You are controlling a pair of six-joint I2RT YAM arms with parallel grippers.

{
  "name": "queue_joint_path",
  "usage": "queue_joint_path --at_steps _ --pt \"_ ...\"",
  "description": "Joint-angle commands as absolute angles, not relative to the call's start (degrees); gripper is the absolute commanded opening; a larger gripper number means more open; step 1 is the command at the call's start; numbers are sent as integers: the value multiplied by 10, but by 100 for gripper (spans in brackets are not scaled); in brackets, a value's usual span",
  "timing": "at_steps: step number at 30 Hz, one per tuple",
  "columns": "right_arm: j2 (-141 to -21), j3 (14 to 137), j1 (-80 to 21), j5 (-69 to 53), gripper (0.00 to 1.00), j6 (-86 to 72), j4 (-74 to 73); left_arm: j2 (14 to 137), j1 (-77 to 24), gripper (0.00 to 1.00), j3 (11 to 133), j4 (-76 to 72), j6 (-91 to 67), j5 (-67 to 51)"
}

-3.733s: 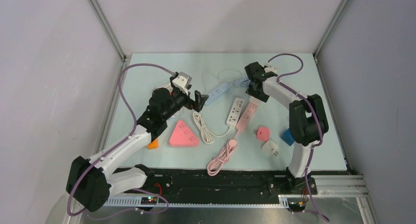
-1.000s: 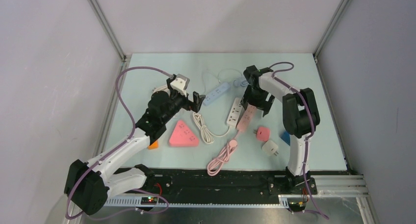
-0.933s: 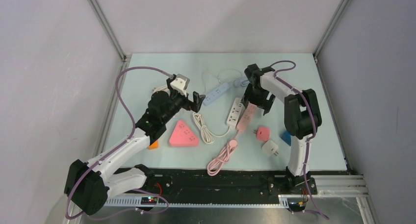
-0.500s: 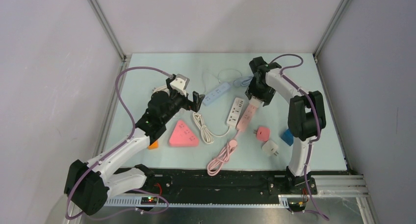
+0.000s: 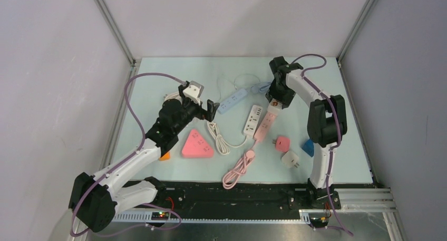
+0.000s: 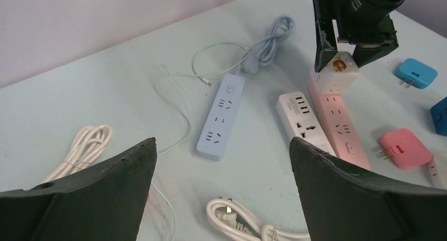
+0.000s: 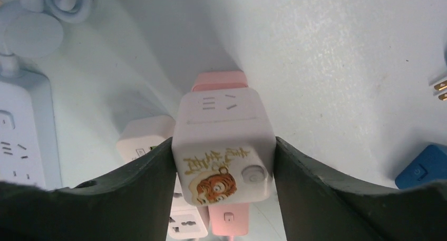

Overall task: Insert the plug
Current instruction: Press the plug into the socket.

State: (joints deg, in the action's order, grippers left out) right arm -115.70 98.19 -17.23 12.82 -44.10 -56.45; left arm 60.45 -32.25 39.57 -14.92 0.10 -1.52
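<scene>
Right claw is just closing on the white cube plug (atop the pink strip), so pressing it home looks next.

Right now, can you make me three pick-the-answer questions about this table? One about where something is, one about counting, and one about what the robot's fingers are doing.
1. Where does the white cube adapter sit? A on the pink power strip; B in a drawer; C on a shelf.
2. How many long power strips lie on the table? A one; B three; C six.
3. How are the left fingers? A shut on a cable; B shut on a triangle; C open, holding nothing.

Answers: 1 A, it stands on the pink strip's far end, between the right fingers. 2 B, a blue power strip, a white power strip and the pink one. 3 C, they stand wide apart, nothing between them.
</scene>
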Motion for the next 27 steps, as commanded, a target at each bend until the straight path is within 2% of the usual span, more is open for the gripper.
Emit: queue_joint_path --at_steps 1,3,4,10,20,27 --pt "-1186 1007 -170 132 63 -434 -595 590 -326 100 390 -164 18 -2" --pt "-1189 1003 -169 127 52 -435 -597 590 -327 100 390 -164 18 -2" --pt "-1190 1000 -168 126 43 -436 -599 590 -327 100 390 -163 18 -2" --pt "-1227 1012 -163 128 23 -448 -640 589 -327 100 391 -160 22 -2" --pt "-1282 1011 -171 143 22 -443 -674 591 -327 100 393 -154 27 -2" --pt "-1272 937 -179 129 21 -461 -628 592 -327 100 392 -153 29 -2"
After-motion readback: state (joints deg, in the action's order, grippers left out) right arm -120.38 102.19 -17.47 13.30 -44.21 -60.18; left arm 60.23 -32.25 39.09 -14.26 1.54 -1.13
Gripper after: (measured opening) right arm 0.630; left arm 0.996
